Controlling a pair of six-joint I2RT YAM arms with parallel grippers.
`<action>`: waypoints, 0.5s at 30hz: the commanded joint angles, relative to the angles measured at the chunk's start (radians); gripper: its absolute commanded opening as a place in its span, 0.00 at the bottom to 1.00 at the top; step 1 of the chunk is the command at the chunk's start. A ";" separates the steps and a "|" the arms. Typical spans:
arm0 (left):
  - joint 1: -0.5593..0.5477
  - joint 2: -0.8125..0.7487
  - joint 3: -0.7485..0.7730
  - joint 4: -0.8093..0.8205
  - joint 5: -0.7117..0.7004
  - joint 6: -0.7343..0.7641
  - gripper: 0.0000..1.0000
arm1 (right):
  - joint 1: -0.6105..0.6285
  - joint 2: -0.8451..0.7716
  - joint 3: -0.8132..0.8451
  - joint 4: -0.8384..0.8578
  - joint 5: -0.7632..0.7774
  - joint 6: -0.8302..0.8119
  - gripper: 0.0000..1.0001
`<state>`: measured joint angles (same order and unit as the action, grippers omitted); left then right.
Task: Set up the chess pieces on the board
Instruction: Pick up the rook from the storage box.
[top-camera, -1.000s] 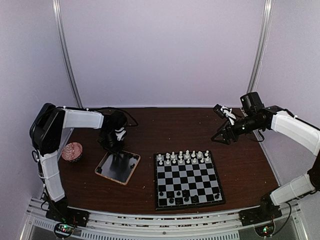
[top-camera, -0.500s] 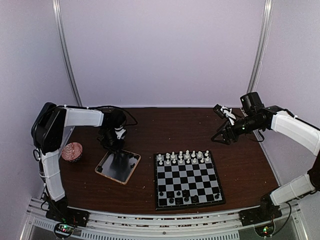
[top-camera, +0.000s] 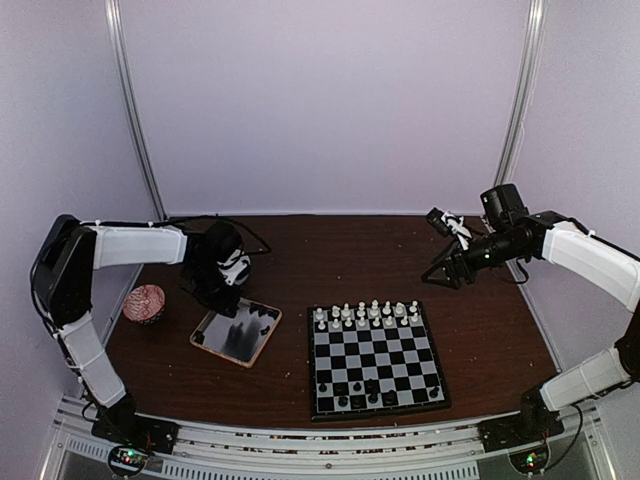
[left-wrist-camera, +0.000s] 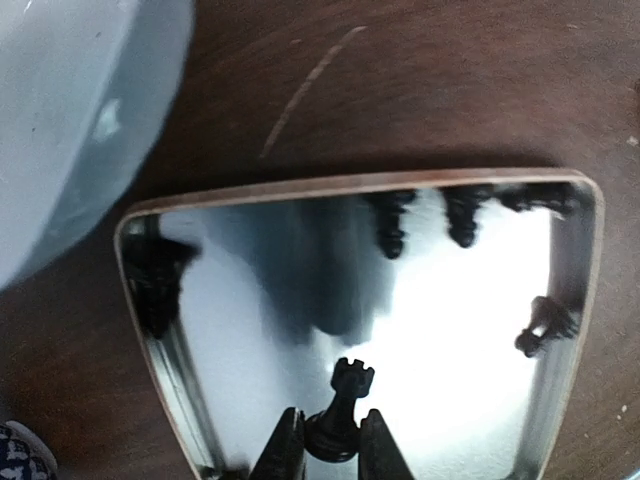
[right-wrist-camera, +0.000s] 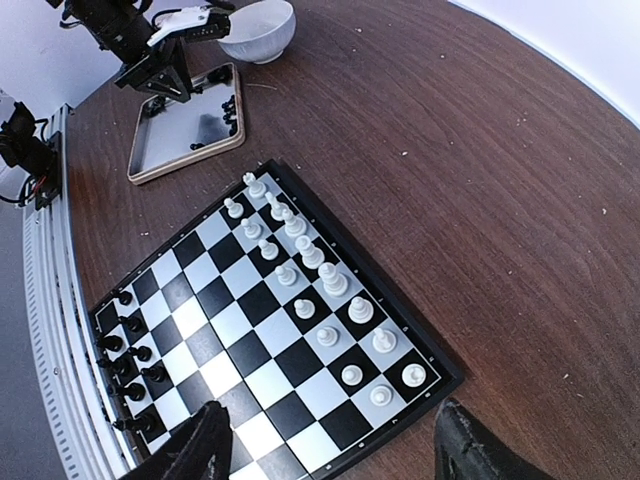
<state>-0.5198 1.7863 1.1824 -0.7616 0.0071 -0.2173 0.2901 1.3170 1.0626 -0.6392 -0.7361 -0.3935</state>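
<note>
Black rook (left-wrist-camera: 340, 405): tipped over, crown away from the gripper, at the bottom centre of the left wrist view, over the tray (left-wrist-camera: 350, 183). Whether it is clear of the tray floor cannot be told.
Left pincer (left-wrist-camera: 331, 455): pinching the rook low on its stem, one finger on each side.
Spare black pieces (left-wrist-camera: 390, 222): several lie along the tray's upper edge and right side, apart from the rook.
Board (top-camera: 375, 350): lower centre of the top view, to the right of the tray and apart from it.
White pieces (top-camera: 365, 314): fill the board's two far rows.
Black rows (top-camera: 375, 395): near edge of the board, with gaps.
Right pincer (right-wrist-camera: 335, 455): spread and empty, above the desk (top-camera: 330, 260) at the right of the top view.
Risk: the hold is low on a glossy piece, so the rook could tilt further or slip on the way across. Set down crooked, it could knock over its neighbours.
Views: only the left wrist view shows the pinch, which the arm hides in the top view. Only the right wrist view shows plainly which black squares stand bare.
</note>
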 joint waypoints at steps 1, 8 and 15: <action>-0.086 -0.123 -0.105 0.146 0.060 0.046 0.09 | 0.012 0.027 0.043 0.004 -0.058 0.047 0.69; -0.241 -0.240 -0.209 0.425 0.170 0.022 0.11 | 0.130 0.230 0.179 -0.059 -0.154 0.152 0.67; -0.367 -0.233 -0.166 0.570 0.231 -0.016 0.12 | 0.294 0.430 0.329 -0.115 -0.232 0.229 0.65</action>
<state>-0.8406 1.5631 0.9848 -0.3546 0.1741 -0.2035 0.5209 1.6836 1.3178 -0.7021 -0.8913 -0.2333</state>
